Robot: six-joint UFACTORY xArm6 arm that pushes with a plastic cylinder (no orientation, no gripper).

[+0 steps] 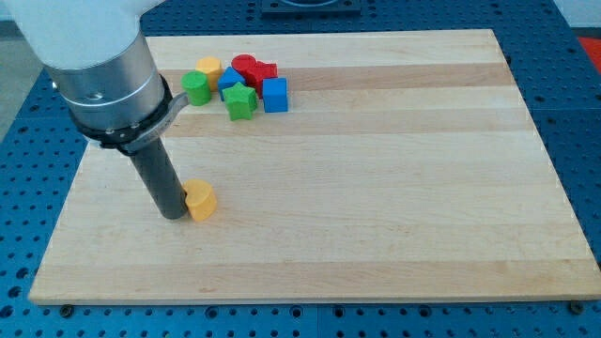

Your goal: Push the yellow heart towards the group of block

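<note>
My tip (175, 215) touches the left side of the yellow heart (200, 200) on the near-left worktop (394, 188); the tool is a bare rod, pinching nothing; the block group (239, 84) sits far off.

We have one view, looking down at a slant from the near edge across the whole tabletop (376, 188).

White arm, silver collar, dark rod (161, 178)
</note>
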